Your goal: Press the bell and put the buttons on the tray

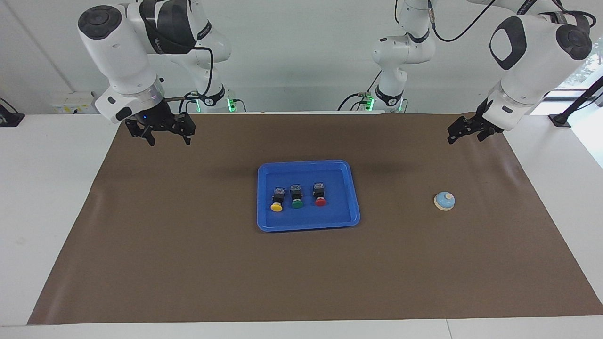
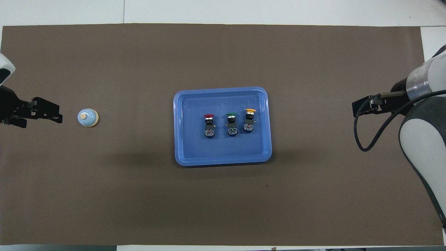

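Blue tray (image 1: 354, 197) mid-mat holds your three buttons (image 1: 297, 197); one bell (image 1: 444, 201) sits toward the left arm's end; left gripper (image 1: 466, 131) and right gripper (image 1: 167, 136) hang empty, fingers apart

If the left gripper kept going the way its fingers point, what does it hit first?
Probably the brown mat just short of the bell. The left gripper hangs open, angled down toward the bell's end; depth is unclear, so the bell is possible.
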`<action>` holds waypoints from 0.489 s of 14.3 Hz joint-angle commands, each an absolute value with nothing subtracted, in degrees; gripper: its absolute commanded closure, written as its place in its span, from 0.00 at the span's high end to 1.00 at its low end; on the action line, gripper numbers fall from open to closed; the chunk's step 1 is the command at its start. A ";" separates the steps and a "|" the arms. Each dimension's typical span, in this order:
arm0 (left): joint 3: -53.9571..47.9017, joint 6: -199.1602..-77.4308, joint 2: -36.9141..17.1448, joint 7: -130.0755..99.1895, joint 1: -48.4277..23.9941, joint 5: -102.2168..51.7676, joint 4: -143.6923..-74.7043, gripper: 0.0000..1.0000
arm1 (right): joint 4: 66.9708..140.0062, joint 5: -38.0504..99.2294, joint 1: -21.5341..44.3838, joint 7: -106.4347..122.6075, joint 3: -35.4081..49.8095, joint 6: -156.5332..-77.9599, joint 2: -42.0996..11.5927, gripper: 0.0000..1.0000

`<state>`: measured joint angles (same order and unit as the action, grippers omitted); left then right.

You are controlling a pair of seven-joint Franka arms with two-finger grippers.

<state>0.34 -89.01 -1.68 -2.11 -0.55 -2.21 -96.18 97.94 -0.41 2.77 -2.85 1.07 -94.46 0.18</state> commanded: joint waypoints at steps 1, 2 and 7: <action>0.97 -87.54 -2.37 -1.76 -1.23 -1.85 -94.66 1.00 | 98.61 0.53 1.67 -2.29 1.85 -94.22 1.05 1.00; 0.88 -87.63 -2.37 -1.76 -1.23 -1.85 -94.66 1.00 | 98.61 0.53 1.58 -2.29 1.85 -94.13 1.05 1.00; 0.88 -87.72 -2.46 -1.93 -1.23 -1.85 -94.66 1.00 | 98.61 0.53 1.58 -2.29 1.85 -94.22 1.05 1.00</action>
